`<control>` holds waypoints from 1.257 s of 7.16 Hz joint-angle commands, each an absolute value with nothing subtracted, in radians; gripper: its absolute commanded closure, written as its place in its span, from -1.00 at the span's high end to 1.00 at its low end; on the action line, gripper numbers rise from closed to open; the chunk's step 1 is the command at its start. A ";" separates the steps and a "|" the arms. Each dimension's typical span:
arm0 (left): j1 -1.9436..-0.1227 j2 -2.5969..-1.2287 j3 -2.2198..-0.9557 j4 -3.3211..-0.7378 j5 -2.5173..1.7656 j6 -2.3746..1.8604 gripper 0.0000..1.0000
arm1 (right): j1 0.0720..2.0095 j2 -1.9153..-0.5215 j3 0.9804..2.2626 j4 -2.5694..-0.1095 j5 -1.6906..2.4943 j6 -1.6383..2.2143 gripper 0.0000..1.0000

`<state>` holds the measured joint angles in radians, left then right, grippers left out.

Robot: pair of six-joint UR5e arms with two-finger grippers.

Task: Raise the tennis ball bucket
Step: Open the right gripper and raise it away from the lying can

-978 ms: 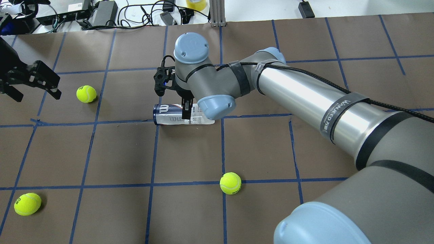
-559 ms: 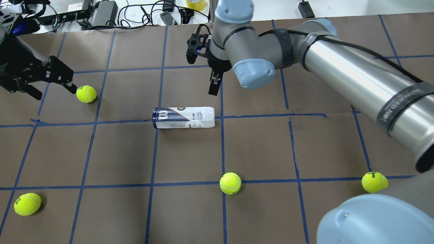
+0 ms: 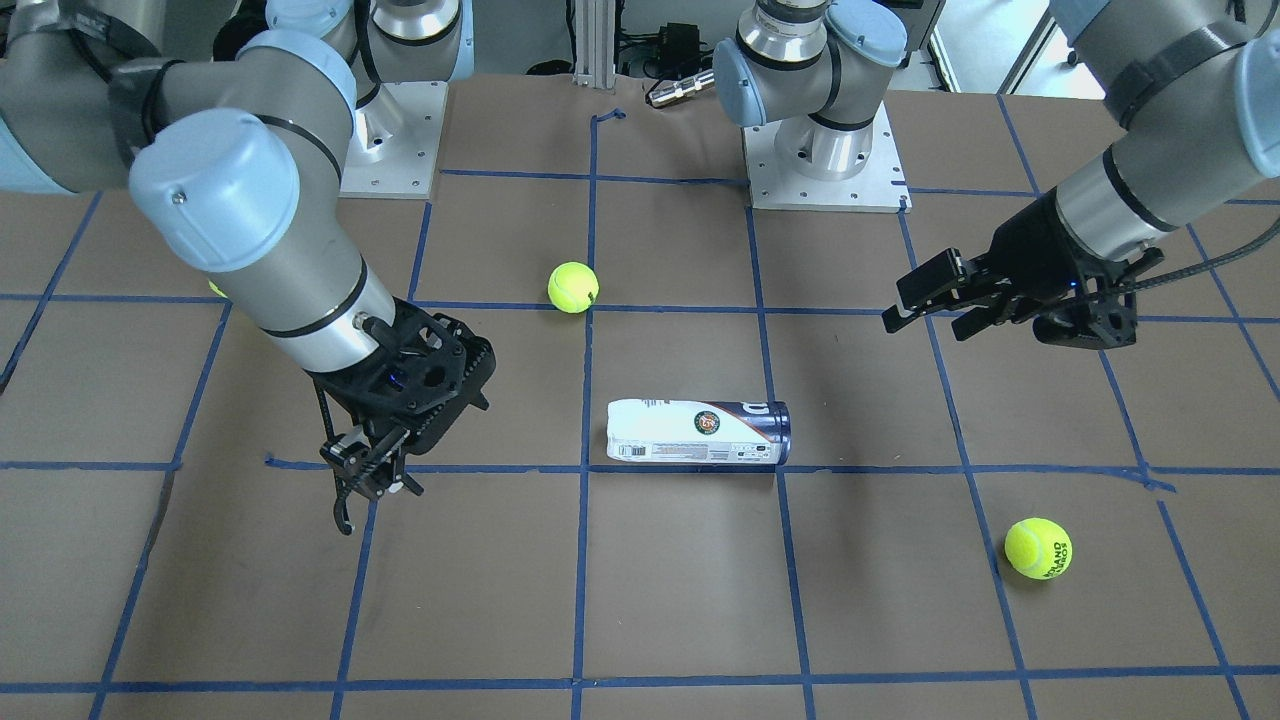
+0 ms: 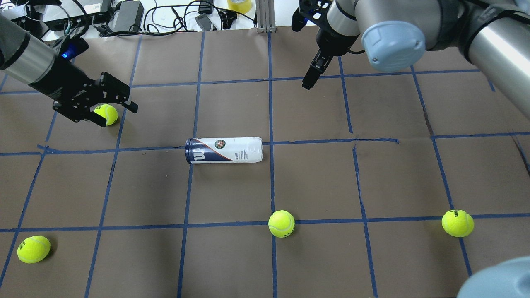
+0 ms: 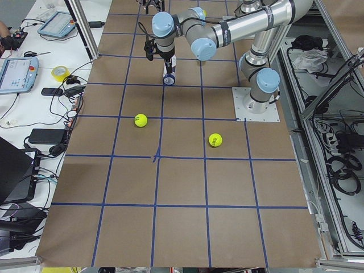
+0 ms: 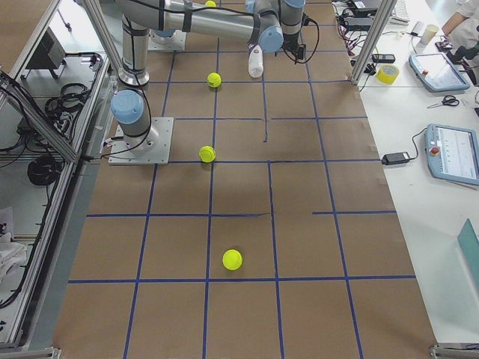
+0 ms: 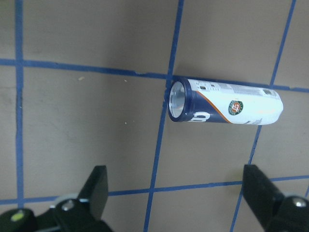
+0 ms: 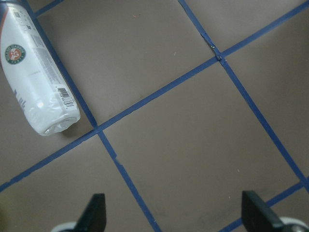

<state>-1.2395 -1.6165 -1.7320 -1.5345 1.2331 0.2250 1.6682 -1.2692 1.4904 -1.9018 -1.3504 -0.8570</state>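
The tennis ball bucket (image 4: 224,150) lies on its side on the brown table, navy end toward the robot's left. It also shows in the front view (image 3: 698,433), the left wrist view (image 7: 224,100) and the right wrist view (image 8: 34,72). My left gripper (image 4: 120,116) is open and empty, hovering to the left of the bucket and well apart from it; it also shows in the front view (image 3: 925,325). My right gripper (image 4: 308,80) is open and empty, raised far beyond and to the right of the bucket; it also shows in the front view (image 3: 375,505).
Loose tennis balls lie on the table: one under my left gripper (image 4: 108,114), one near front middle (image 4: 281,224), one front right (image 4: 457,223), one front left (image 4: 33,249). Cables and power bricks (image 4: 124,14) lie beyond the far edge.
My right gripper has left the bucket and moved up and away to the far right. The bucket rolled slightly and stays on the table. My left gripper has moved in toward the bucket.
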 commanded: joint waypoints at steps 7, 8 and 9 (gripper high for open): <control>-1.262 -1.782 -1.798 -1.436 0.989 0.336 1.00 | 1.651 -1.504 1.494 -1.575 -1.574 -0.209 1.00; -1.262 -1.811 -1.819 -1.377 0.980 0.334 1.00 | 1.644 -1.560 1.494 -1.539 -1.577 -0.143 1.00; -1.264 -1.844 -1.845 -1.320 0.979 0.334 1.00 | 1.628 -1.584 1.496 -1.487 -1.575 -0.086 1.00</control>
<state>-1.2629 -1.8057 -1.8162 -1.3854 0.9910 0.3333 1.6440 -1.5408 1.4944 -1.5474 -1.5754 -0.1597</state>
